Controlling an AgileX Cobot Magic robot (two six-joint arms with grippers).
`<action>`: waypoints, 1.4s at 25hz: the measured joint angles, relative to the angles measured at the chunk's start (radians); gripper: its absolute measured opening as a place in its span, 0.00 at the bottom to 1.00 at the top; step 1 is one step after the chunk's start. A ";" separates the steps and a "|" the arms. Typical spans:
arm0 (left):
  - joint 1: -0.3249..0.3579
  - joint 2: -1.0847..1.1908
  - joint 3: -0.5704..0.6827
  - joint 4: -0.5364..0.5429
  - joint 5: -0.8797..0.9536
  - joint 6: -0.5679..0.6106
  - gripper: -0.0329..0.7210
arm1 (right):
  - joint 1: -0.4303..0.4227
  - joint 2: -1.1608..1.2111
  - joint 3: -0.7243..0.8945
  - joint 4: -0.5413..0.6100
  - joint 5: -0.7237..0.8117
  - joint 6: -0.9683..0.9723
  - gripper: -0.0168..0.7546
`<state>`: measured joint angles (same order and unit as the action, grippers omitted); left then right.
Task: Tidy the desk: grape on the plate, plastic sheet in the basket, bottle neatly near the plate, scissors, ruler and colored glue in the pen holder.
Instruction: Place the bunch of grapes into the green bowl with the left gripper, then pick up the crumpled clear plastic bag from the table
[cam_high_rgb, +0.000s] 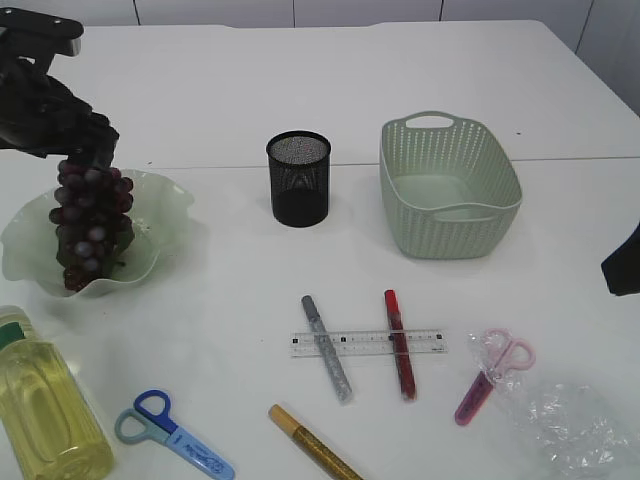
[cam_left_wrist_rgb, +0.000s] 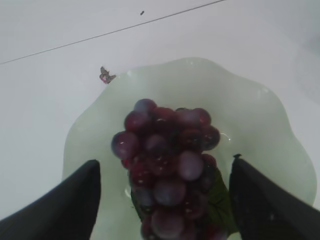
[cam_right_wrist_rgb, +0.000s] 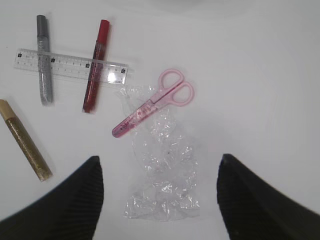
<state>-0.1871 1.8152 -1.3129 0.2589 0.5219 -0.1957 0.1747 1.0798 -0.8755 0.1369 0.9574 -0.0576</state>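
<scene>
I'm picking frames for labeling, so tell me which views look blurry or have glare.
Left wrist view: grapes soft and close, plate rim hazy. Right wrist view: sharp, glints on the plastic sheet. Exterior view: even light, soft shadows, mild sheen on the bottle.

The dark purple grapes (cam_left_wrist_rgb: 167, 165) look smooth and shiny, and they sit in a pale green wavy plate (cam_left_wrist_rgb: 260, 120) that looks glossy like glass. The black pen holder (cam_high_rgb: 298, 178) is fine metal mesh, and the light green plastic basket (cam_high_rgb: 450, 190) has a woven look. The clear plastic sheet (cam_right_wrist_rgb: 162, 175) is thin, crinkled and shiny on the smooth white tabletop (cam_high_rgb: 300, 80).
</scene>
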 joint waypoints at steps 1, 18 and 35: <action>0.000 0.000 0.000 0.002 0.005 -0.004 0.83 | 0.000 0.000 0.000 0.000 0.000 0.000 0.70; 0.000 -0.224 0.000 -0.030 0.184 -0.008 0.83 | 0.000 0.000 0.000 0.000 0.022 0.000 0.70; 0.000 -0.506 0.303 -0.264 0.574 0.127 0.69 | 0.109 0.163 0.000 -0.076 0.153 -0.005 0.70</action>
<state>-0.1871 1.3088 -1.0095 -0.0054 1.0963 -0.0691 0.2834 1.2425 -0.8759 0.0608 1.1100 -0.0630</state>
